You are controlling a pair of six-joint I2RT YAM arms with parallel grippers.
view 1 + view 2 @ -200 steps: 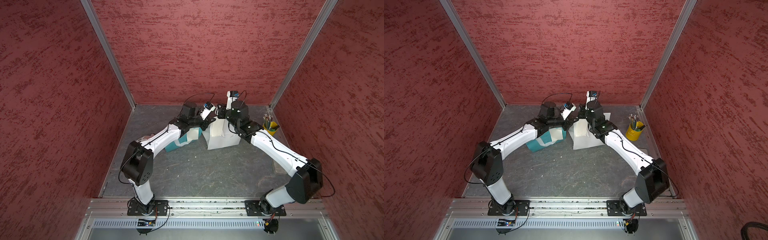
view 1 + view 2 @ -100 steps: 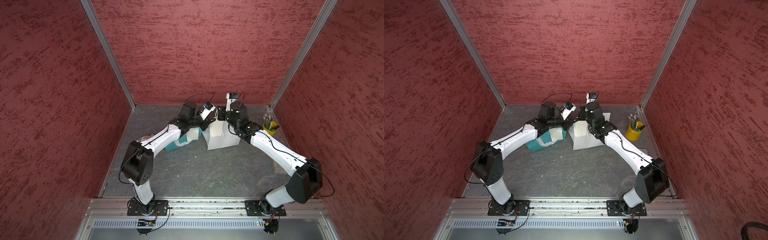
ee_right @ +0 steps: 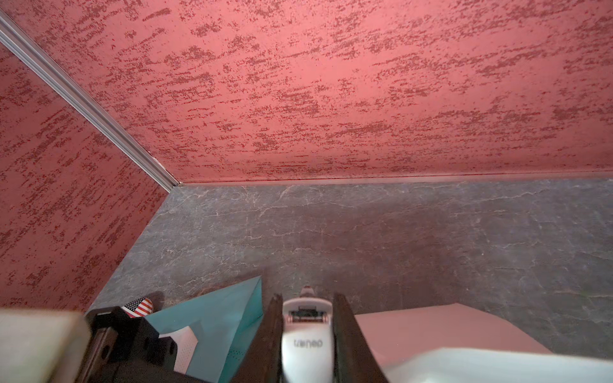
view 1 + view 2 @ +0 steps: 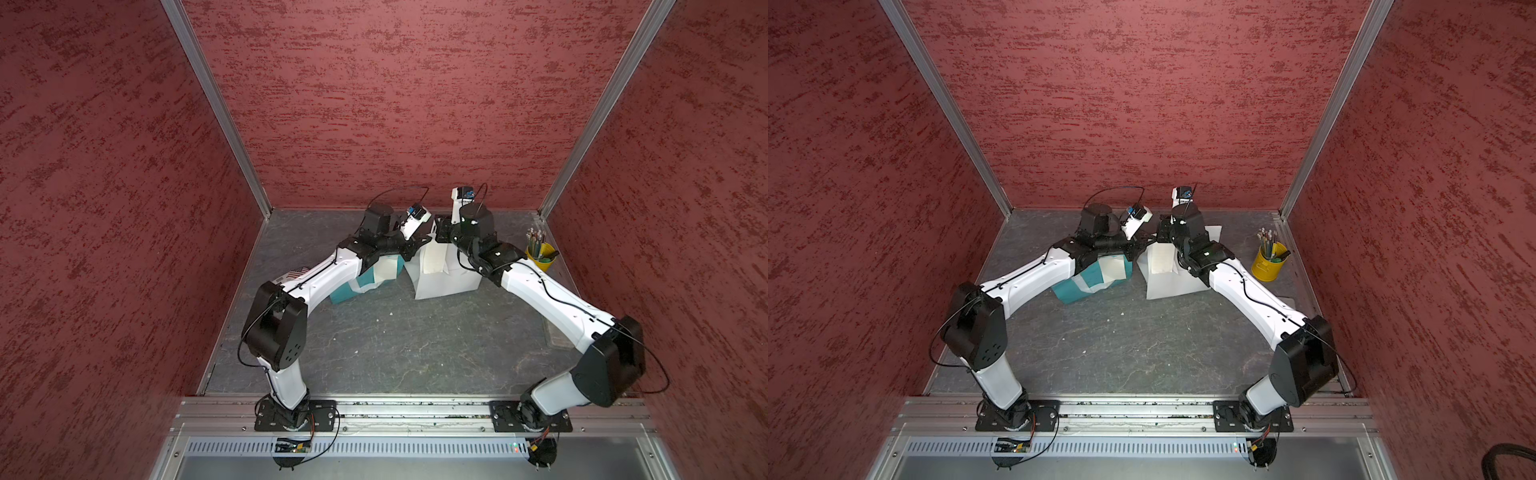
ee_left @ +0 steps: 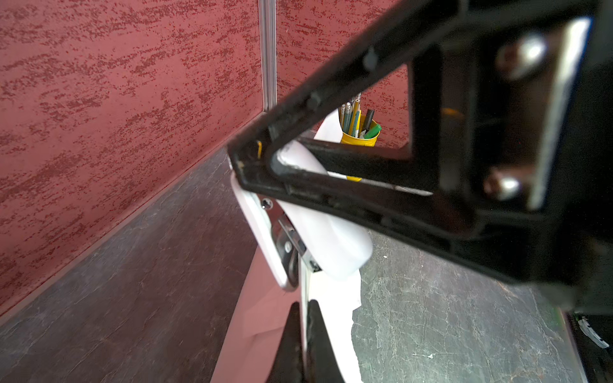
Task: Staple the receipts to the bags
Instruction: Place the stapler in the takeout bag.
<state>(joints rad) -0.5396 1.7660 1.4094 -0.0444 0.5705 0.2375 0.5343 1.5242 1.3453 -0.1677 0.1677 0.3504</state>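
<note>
1. Both arms meet at the back middle of the table (image 4: 395, 340), nose to nose over the white bag (image 4: 449, 282).
2. The left gripper (image 5: 303, 306) is clenched tight. Its wrist view shows the two dark fingers (image 5: 292, 335) pinching a thin white sheet that stands up on edge between them. We read that as the top edge of the white bag. We can't tell whether a receipt is in the pinch too.
3. The right gripper (image 3: 306, 298) is grasping the little white stapler (image 3: 306, 338), with a finger pressed on each side and the nose of the stapler poking out past the tips.
4. In the left wrist view the stapler (image 5: 328, 245) sits just above the left fingers. The pinched sheet seems to run up into the gap between its two halves.
5. Both top views show the white bag standing upright, with its top end up at the grippers. One receipt (image 4: 432, 259) lies along it, running up toward the stapler.
6. The teal bag (image 4: 1075, 291) lies flat just beside the white one, partly under the left forearm. The other receipt (image 4: 1115, 268) rests on top of it next to its white handles.
7. A yellow cup (image 4: 1266, 266) full of pencils stands in the back corner on the right arm's side, well apart from the bags.
</note>
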